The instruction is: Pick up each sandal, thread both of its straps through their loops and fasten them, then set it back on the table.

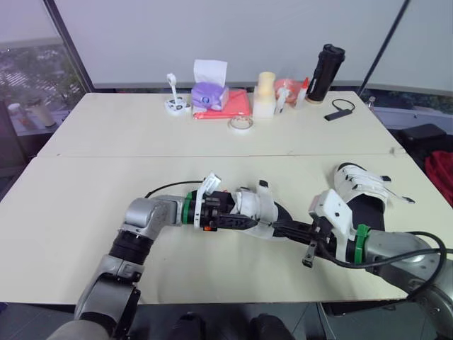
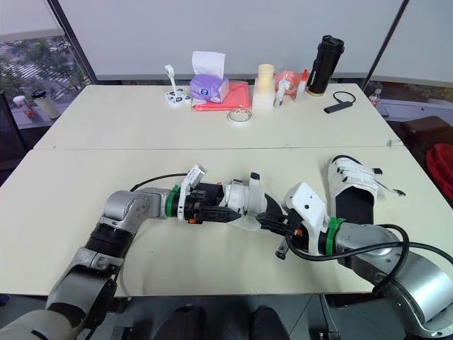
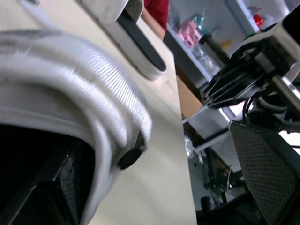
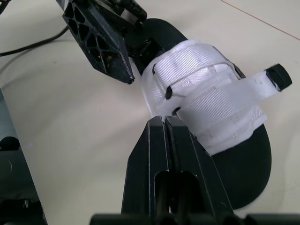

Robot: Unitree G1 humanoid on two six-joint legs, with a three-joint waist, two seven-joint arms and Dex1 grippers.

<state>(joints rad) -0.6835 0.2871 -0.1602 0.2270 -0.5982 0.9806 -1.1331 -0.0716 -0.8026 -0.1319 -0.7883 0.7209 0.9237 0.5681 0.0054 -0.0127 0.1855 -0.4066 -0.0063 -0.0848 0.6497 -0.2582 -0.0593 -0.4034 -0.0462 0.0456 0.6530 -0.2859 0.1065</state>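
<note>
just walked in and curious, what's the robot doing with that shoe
The robot has both grippers at a white sandal lying on the table. Its left gripper, open, is at one end; its right gripper, shut, touches the straps from the other side. One strap end sticks out loose. A second sandal lies further right.

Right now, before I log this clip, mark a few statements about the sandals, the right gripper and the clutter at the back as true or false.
1. A second sandal lies on the table at the robot's right. True.
2. The right gripper is spread wide open. False: it is shut.
3. On the middle sandal, one strap end sticks out free. True.
4. The black bottle lies on its side. False: it stands upright at the far edge.
</note>
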